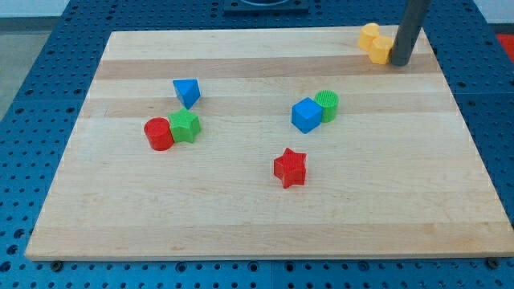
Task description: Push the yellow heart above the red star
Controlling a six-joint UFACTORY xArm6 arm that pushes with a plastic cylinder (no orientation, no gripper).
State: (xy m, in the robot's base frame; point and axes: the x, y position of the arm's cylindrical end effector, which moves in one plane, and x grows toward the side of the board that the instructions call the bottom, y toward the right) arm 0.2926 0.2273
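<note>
The red star [290, 168] lies a little right of the board's middle, toward the view's bottom. Two yellow blocks sit touching at the board's top right corner: one [369, 34] at the upper left and one [380, 50] at the lower right; which is the heart I cannot tell. My tip [399, 62] stands just right of the lower yellow block, touching or nearly touching it. The rod rises out of the view's top.
A blue cube [305, 115] and a green cylinder [328, 105] touch above the star. A blue block [186, 91], a green block [185, 126] and a red cylinder [159, 133] cluster at the left. The wooden board [257, 225] lies on a blue perforated table.
</note>
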